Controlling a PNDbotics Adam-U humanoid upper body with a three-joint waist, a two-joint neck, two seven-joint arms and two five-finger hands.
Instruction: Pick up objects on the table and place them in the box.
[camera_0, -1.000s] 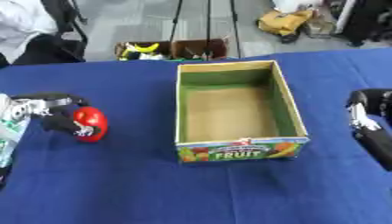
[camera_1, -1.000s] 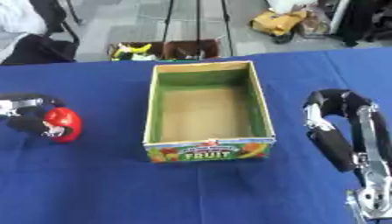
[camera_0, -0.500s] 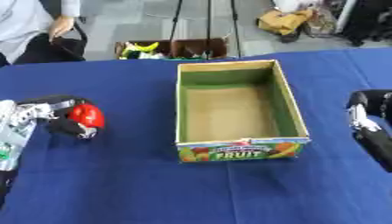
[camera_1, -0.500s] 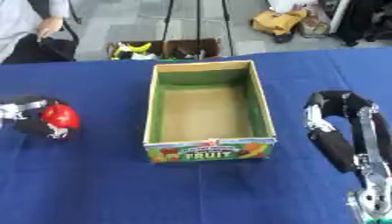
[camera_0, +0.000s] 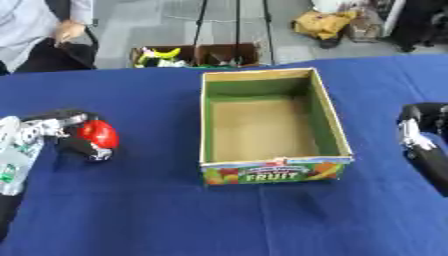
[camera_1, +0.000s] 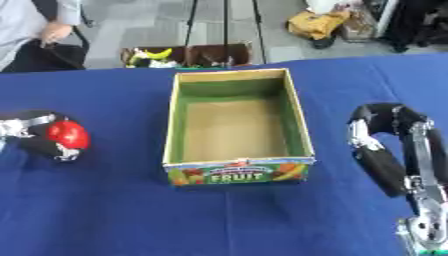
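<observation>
Left eye view, left hand (camera_0: 66, 134) fingers curled round red object (camera_0: 97, 133), box (camera_0: 335, 132) well apart

The word "FRUIT" stands in white capitals on the printed front panel of the box (camera_1: 236, 175), among pictured fruit. A smaller line of lettering above it on the same panel cannot be read

left hand (camera_0: 68, 135) with red object (camera_0: 98, 133) in its fingers low over the table and still away from the box (camera_0: 269, 120)
</observation>
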